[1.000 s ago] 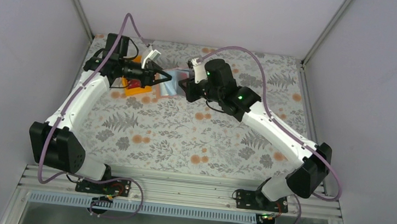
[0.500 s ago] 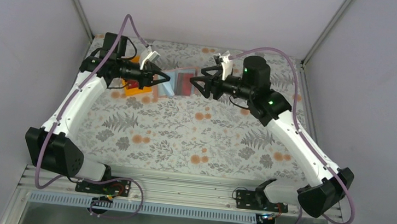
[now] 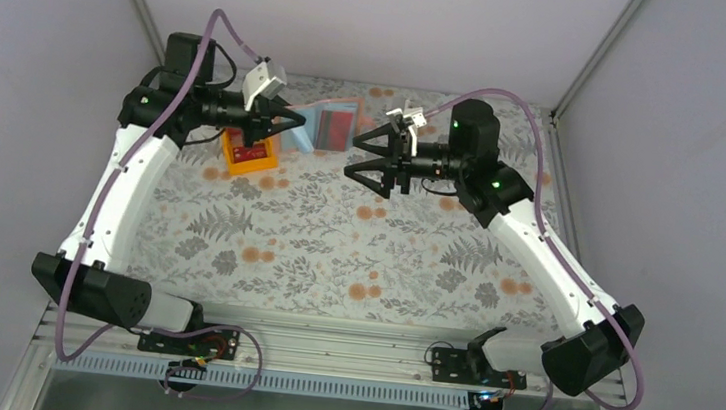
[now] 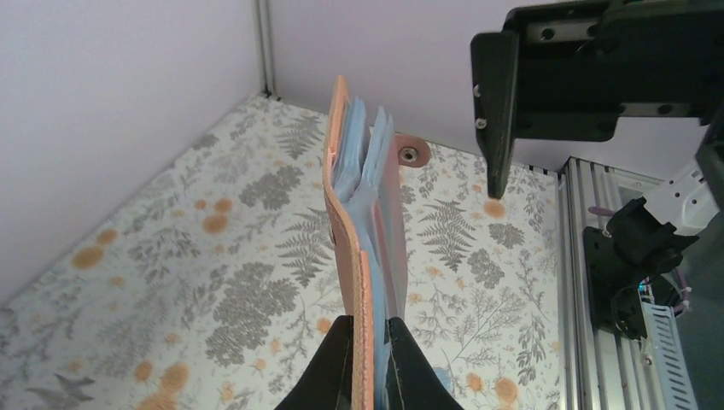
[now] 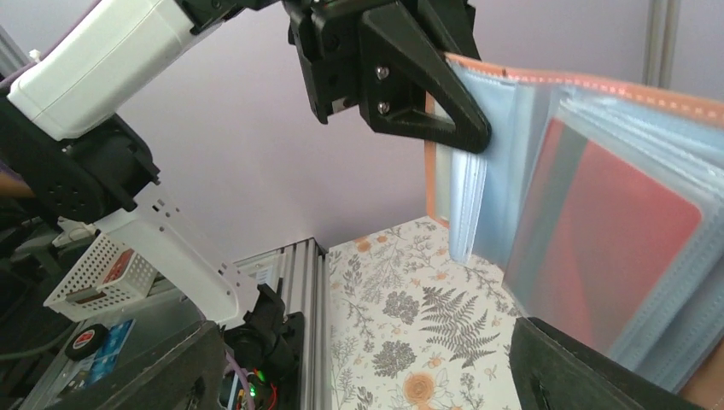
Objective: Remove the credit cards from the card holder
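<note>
The card holder (image 3: 311, 130) hangs open above the table's back, tan outside and light blue inside, with my left gripper (image 3: 297, 118) shut on its left edge. A red credit card (image 3: 338, 127) shows in one of its sleeves. In the left wrist view the card holder (image 4: 346, 213) stands edge-on, pinched in the left gripper (image 4: 369, 342). My right gripper (image 3: 352, 156) is open, just right of the holder and apart from it. In the right wrist view, the red card (image 5: 598, 239) sits behind clear sleeves. The right gripper (image 5: 359, 376) holds nothing.
An orange tray (image 3: 251, 159) sits on the floral table cloth below the left gripper, with something red in it. The enclosure's back wall (image 3: 376, 25) is close behind the holder. An aluminium rail (image 4: 580, 256) runs along the table's near edge.
The right gripper opened and drew back to the right, away from the card holder. The left arm raised the holder and carried it toward the back.
</note>
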Action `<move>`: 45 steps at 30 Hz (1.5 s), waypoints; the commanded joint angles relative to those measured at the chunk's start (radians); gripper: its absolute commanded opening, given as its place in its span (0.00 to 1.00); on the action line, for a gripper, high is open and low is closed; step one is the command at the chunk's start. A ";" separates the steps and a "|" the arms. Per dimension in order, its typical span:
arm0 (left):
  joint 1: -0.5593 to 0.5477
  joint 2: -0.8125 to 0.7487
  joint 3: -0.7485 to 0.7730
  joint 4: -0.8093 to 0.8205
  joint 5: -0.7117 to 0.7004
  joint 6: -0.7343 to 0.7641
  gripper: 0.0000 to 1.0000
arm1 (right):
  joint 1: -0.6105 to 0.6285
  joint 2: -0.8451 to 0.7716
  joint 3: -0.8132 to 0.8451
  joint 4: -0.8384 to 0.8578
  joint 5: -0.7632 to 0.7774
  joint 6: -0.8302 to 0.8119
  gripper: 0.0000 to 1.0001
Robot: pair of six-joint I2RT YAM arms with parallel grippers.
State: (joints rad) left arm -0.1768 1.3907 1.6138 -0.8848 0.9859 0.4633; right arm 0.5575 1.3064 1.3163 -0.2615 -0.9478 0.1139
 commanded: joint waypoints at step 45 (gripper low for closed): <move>0.002 -0.047 0.134 -0.105 0.134 0.067 0.03 | 0.177 0.082 0.123 0.154 0.195 0.101 0.29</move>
State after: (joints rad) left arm -0.1757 1.3712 1.7554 -1.0115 1.0767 0.5274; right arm 0.7010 1.3621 1.3857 -0.1432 -0.8295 0.1898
